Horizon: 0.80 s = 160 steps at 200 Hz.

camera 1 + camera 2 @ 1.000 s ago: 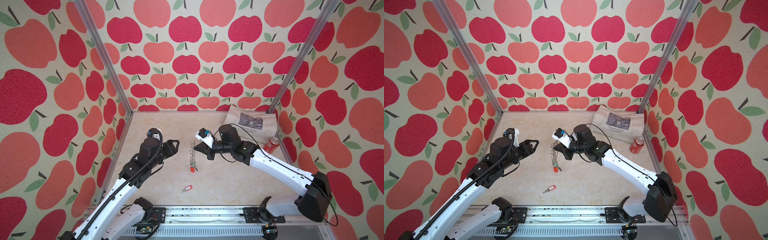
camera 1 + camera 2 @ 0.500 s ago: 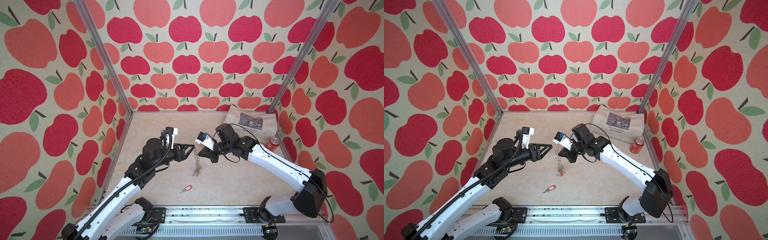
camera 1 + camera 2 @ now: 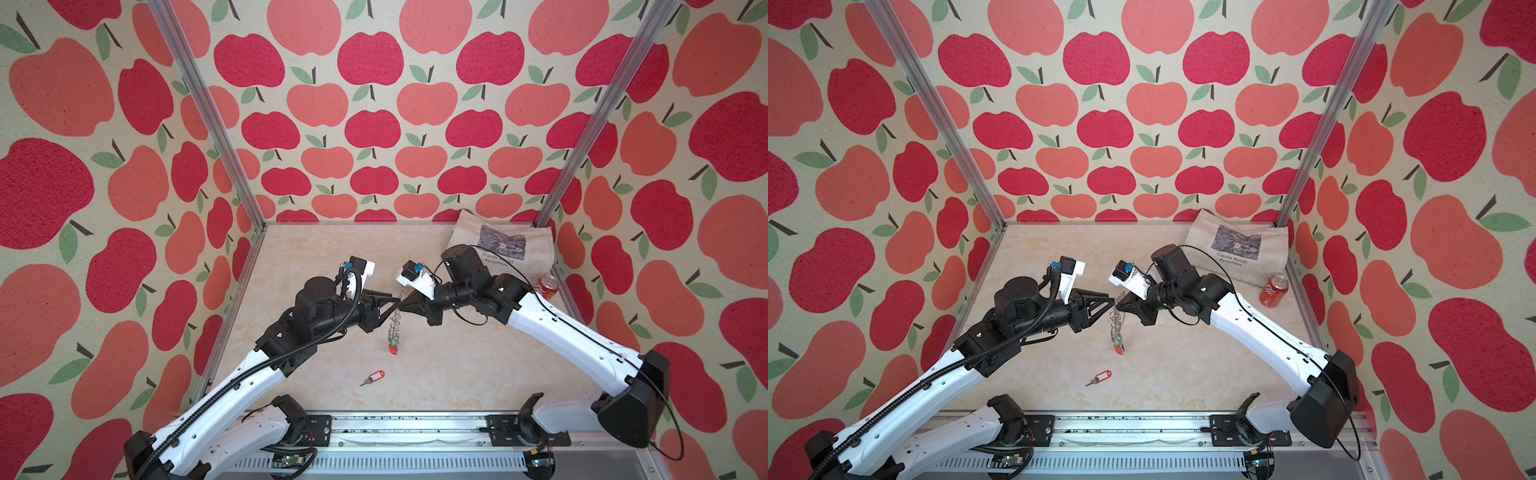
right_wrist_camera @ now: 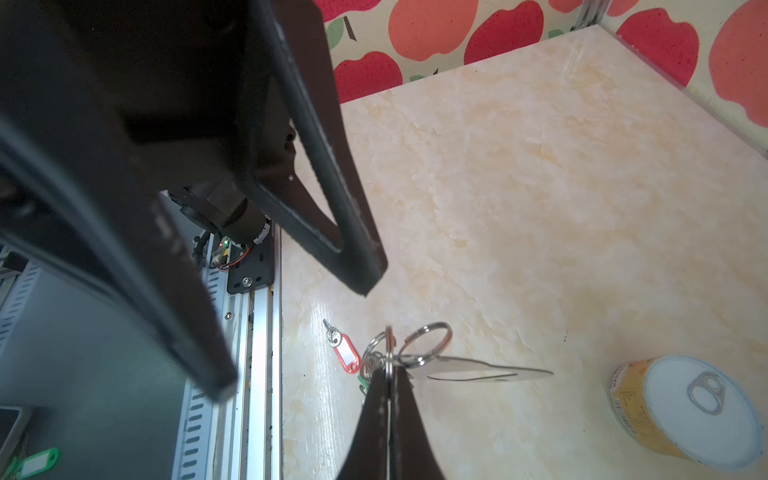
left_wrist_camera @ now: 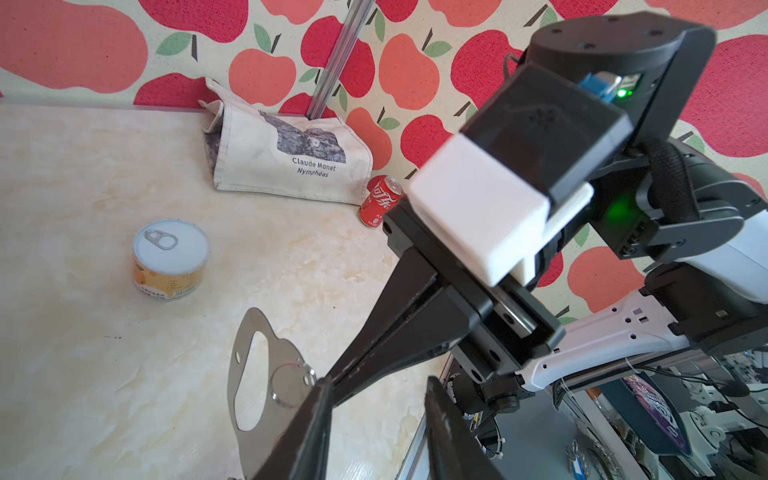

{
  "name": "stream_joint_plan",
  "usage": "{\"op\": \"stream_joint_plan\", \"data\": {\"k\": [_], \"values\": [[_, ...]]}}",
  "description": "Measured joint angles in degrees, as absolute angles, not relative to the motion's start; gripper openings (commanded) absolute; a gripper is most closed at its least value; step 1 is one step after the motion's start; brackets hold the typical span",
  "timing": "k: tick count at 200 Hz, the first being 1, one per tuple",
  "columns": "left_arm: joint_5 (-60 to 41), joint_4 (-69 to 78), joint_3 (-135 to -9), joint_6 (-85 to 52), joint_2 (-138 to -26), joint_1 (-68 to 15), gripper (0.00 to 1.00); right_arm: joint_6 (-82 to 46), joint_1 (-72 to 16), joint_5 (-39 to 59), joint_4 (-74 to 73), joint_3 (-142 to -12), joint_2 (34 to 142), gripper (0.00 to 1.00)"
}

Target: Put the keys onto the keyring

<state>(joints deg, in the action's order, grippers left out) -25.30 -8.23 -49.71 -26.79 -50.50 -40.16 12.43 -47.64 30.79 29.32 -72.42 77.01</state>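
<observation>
The keyring [image 5: 249, 374], a flat grey metal plate with an oblong slot and split rings along one edge, hangs in the air over the middle of the marbled table [image 3: 457, 365]. The right gripper [image 4: 388, 376] holds it at its ringed edge, jaws clamped tight together on the metal. In both top views the keyring shows edge-on as a dangling string of rings, with a green tag [image 3: 394, 341] and a red tag [image 3: 393, 351] at its lower end. The left gripper [image 5: 378, 386] faces the right one, its tips just beside the plate and its jaws standing apart, gripping nothing. A loose key with a red tag [image 3: 374, 377] lies flat on the table, nearer the front rail. The wrist views show a round tin with a pull-tab lid [image 5: 170, 259] standing upright on the table. A cream tote bag printed "Claude Monet Nymphéas" [image 3: 503, 241] lies in the back right corner, and a red cola can [image 3: 547, 286] stands upright just beside it, near the right wall.
</observation>
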Motion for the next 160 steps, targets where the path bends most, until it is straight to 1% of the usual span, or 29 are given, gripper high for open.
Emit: {"op": "stream_joint_plan", "data": {"k": [29, 75, 113, 138, 160], "values": [[-25.58, -7.75, -49.71, -25.54, -50.30, -40.16, 0.32, 12.38, -47.16, 32.95, 27.03, -72.36, 74.41, 0.00], [-26.63, -6.87, -49.71, -24.21, -50.76, -40.38, 0.26, 12.38, -46.98, 35.77, 23.79, -70.87, 71.83, 0.00], [-28.75, -6.35, -49.71, -23.73, -50.92, -40.38, 0.16, 11.94, -45.93, 37.56, 21.58, -69.47, 71.00, 0.00], [-30.06, -5.80, -49.91, -23.33, -51.72, -40.38, 0.15, 10.92, -45.04, 39.11, 19.84, -68.40, 70.15, 0.00], [-30.92, -5.76, -50.28, -22.92, -52.23, -40.40, 0.12, 10.17, -44.49, 40.45, 18.15, -67.77, 69.76, 0.00]]}}
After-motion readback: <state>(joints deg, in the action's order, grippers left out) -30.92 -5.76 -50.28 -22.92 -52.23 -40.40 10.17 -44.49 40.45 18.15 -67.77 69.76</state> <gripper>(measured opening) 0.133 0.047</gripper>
